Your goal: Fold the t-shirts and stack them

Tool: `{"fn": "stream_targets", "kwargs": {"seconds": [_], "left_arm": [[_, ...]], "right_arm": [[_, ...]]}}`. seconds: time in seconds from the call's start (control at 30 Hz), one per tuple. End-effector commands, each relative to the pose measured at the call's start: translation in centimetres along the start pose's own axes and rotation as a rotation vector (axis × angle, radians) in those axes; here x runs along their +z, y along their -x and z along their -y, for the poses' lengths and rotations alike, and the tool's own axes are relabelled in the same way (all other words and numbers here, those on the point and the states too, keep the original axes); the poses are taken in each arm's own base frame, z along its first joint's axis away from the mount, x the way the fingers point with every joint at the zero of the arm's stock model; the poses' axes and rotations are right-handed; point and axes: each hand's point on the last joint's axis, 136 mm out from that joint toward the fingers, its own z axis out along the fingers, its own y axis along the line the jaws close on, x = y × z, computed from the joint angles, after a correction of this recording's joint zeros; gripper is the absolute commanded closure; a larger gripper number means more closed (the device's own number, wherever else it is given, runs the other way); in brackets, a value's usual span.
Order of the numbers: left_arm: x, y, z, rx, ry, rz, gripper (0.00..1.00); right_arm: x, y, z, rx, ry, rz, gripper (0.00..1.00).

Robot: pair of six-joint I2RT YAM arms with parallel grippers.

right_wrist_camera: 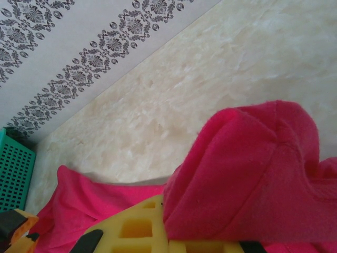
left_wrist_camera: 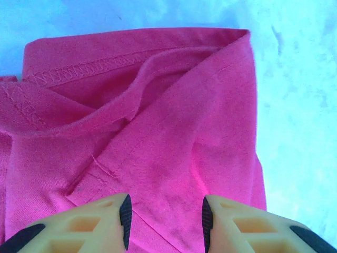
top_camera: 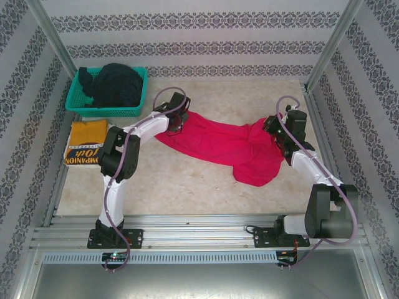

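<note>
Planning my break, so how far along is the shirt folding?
Done: the yellow shirt lies folded at the left of the table. In hand: the red shirt lies unfolded mid-table, the left claw part open over one end, the other end draped over the right claw. Left: dark clothes heaped in the basket.

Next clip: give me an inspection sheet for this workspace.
Surface: pale marbled tabletop.
Job's things: red t-shirt crumpled mid-table; yellow t-shirt folded at left edge; dark shirts heaped far left.
Clutter: teal mesh basket under the dark shirts.
Grippers: left gripper part open, just above the red t-shirt; right gripper at its other end, cloth draped over a finger, grip unclear.
Cables: purple cables loop along both arms.
Surroundings: patterned walls, metal frame rails.
</note>
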Motion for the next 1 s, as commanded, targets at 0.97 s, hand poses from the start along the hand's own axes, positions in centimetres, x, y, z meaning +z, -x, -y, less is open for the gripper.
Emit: {"fn": "stream_targets", "kwargs": {"seconds": [0.97], "left_arm": [[3.8, -0.6, -3.8, -0.029, 0.107, -0.058, 0.68]], "right_arm": [[-0.2, 0.3, 0.0, 0.003, 0.006, 0.017, 1.00]]}}
